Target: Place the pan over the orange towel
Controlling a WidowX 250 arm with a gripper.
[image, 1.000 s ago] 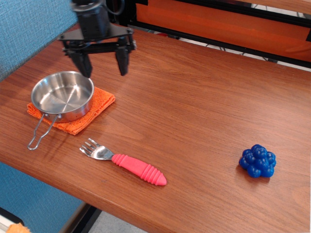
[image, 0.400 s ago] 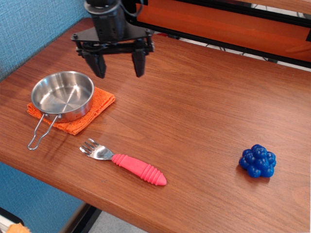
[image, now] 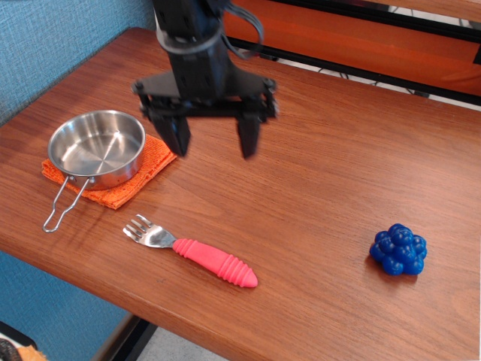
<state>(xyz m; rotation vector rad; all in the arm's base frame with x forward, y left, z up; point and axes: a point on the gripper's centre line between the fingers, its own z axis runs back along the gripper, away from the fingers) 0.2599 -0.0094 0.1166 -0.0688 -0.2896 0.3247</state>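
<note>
From my seat the pan (image: 97,149) sits on the orange towel (image: 139,169), off to the left of my end effector (image: 214,140), which hangs empty, jaws spread, above the desk (image: 338,173).

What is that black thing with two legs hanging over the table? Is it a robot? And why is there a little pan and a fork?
Yes, it is a robot. The black thing is the end of a robot arm, and the two "legs" are the fingers of its gripper, which works like a hand. Right now the fingers are spread apart and hold nothing.

There is only one picture of this moment. The camera stands in front of the wooden table and looks down at it from above.

On the left a shiny pan sits on an orange towel, with its wire handle sticking out toward the table's front edge. In front lies a fork with a pink handle. Far to the right is a bumpy blue toy that looks like a berry.
</note>
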